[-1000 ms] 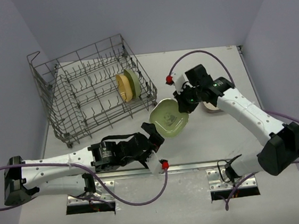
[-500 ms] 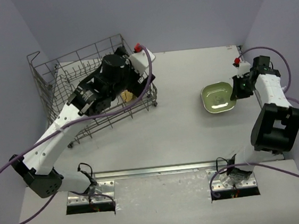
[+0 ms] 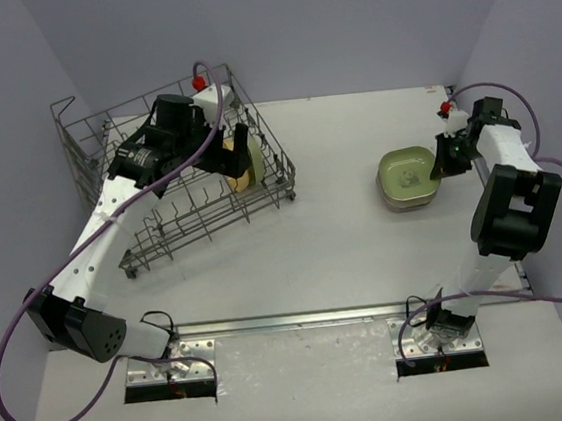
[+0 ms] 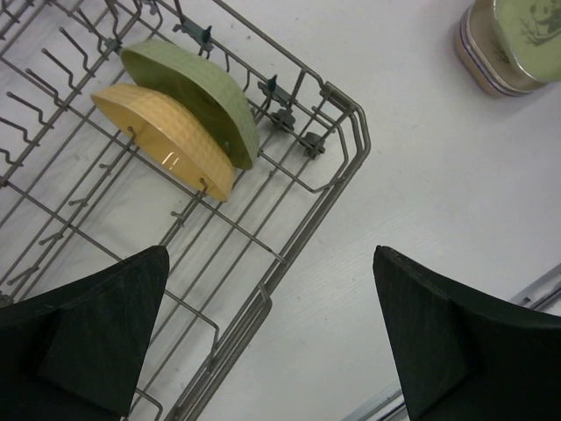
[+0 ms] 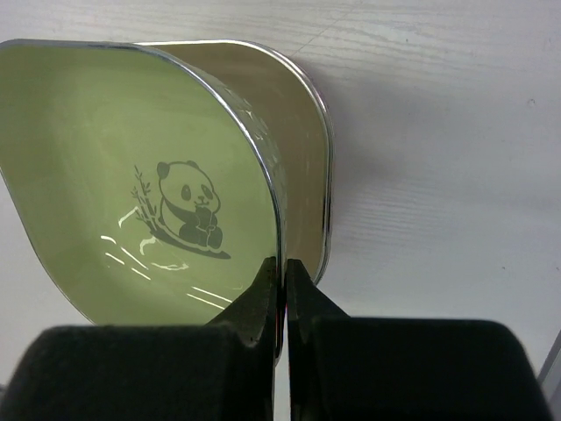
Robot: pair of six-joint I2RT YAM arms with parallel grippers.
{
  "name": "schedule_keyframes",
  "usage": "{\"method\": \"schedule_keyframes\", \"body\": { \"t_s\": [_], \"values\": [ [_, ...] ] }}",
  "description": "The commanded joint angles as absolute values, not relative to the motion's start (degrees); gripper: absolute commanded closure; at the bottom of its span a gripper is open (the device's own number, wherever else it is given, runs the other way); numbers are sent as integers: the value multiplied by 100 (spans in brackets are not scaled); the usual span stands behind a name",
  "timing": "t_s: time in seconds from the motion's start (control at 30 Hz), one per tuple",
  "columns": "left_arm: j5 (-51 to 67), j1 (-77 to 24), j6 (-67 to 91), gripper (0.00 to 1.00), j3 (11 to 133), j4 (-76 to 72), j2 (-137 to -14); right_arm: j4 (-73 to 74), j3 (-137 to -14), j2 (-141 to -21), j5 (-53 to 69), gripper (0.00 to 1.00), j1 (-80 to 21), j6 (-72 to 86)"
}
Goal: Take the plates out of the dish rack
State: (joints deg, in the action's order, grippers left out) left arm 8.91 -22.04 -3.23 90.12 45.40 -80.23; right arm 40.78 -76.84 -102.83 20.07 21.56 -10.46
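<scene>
White tabletop (image 3: 336, 255): left gripper (image 4: 269, 263) gapes over the grey wire dish rack (image 3: 161, 218); right gripper (image 5: 280, 285) pinches a pale-green panda-printed plate (image 5: 131, 175) by its rim.

stack of plates (image 4: 504, 48): cut by top-right edge in left wrist view | yellow plate (image 3: 241, 181): partly behind left hand (image 3: 230, 155) in top external view

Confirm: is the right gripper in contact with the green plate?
Touching. The right wrist view shows it: the right gripper is closed on the rim of the green panda plate, with both fingertips pressed against the edge and no gap on either side.
</scene>
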Motion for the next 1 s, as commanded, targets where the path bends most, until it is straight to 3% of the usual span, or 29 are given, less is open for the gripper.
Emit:
{"method": "schedule_keyframes", "body": {
  "t_s": [0.0,0.07,0.2,0.27,0.3,0.33,0.4,0.63,0.77,0.97],
  "values": [
    [1271,-2180,-97,0,8992,4342,-7761,3909,-7998,-10441,2083,100,2145,-1124],
    [1294,-2171,-88,0,8945,4307,-7761,3869,-7980,-10448,2103,98,2145,-1180],
    [1301,-2143,-61,0,8821,4234,-7771,3823,-7963,-10448,2079,79,2145,-1245],
    [1260,-2112,137,0,8820,4213,-7800,3821,-7931,-10392,2049,62,2143,-1305],
    [1184,-2076,173,0,8843,4184,-7824,3809,-7902,-10269,2055,42,2138,-1329],
    [1164,-2015,218,0,8877,4165,-7838,3752,-7846,-10151,2047,31,2126,-1339],
    [1192,-1888,303,0,8952,4148,-7864,3642,-7762,-9927,2015,17,2086,-1345],
    [1881,-1127,1001,1,8991,4023,-8150,3902,-8217,-9150,2187,12,1858,-1046],
    [2503,-733,1461,23,8716,3481,-8349,4069,-8332,-8707,2352,12,1652,-791],
    [2787,-584,1934,37,8159,2586,-8535,4078,-7905,-8019,2378,10,1335,-641]
  ]
}}
